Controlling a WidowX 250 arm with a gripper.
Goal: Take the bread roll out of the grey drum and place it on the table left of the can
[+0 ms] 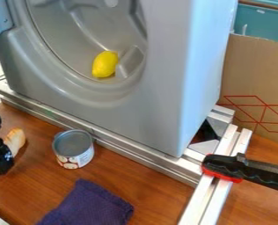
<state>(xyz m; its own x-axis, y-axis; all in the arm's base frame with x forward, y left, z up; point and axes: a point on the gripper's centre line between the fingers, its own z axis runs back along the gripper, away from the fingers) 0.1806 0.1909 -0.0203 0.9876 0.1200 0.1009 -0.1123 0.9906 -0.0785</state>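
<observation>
While the black gripper (1,159) hangs low over the left side of the tabletop (159,200), a tan and orange oblong thing (15,139) shows on both sides of it, though whether the gripper is apart, together or clamped on this thing cannot be told. Just to the right stands an upright tin can (74,154), with a folded purple cloth (94,205) nearer the tabletop's front. Behind them, a yellow lemon (105,64) lies inside the round opening of a grey toy washing machine (156,116), which stands on metal rails (129,151) beside a black and red clamp (241,169).
</observation>
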